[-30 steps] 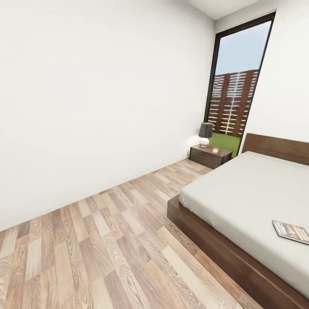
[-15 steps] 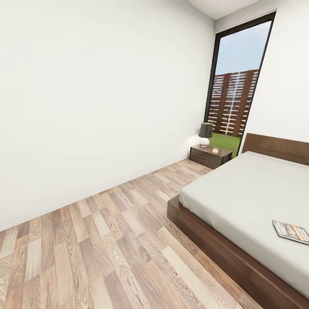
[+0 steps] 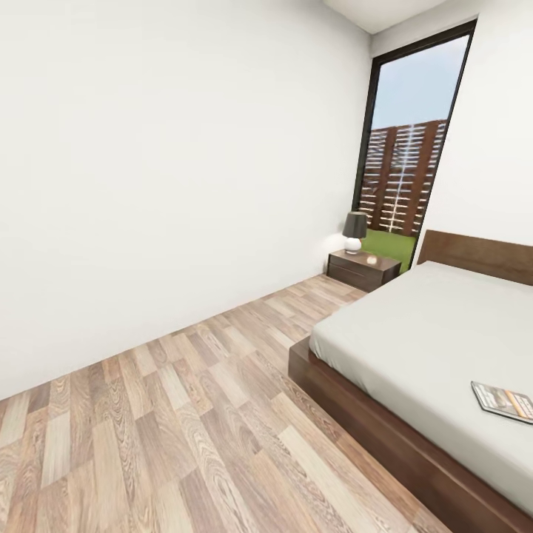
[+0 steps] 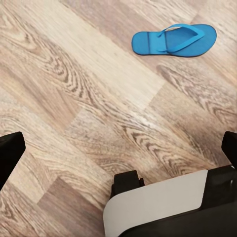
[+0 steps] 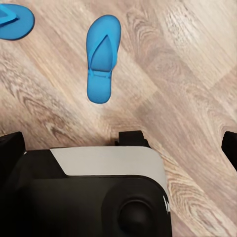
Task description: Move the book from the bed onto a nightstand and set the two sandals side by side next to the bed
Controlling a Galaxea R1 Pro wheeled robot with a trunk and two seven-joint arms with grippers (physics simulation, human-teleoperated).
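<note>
I am holding both pincers low and empty: the left pincer (image 4: 118,148) has its tips wide apart over bare floor (image 4: 74,84), one sandal (image 4: 174,40) well ahead of it; the right pincer (image 5: 118,143) is likewise spread, a second sandal (image 5: 102,58) lying just ahead. The book (image 3: 503,401) is resting on the bed (image 3: 414,333), the nightstand (image 3: 363,268) beyond it. I judge approaching the book squarely is best.

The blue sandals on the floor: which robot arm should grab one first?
Probably the right: the right wrist view shows one whole sandal near the middle and part of another sandal. The left wrist view shows a single sandal farther off.
</note>
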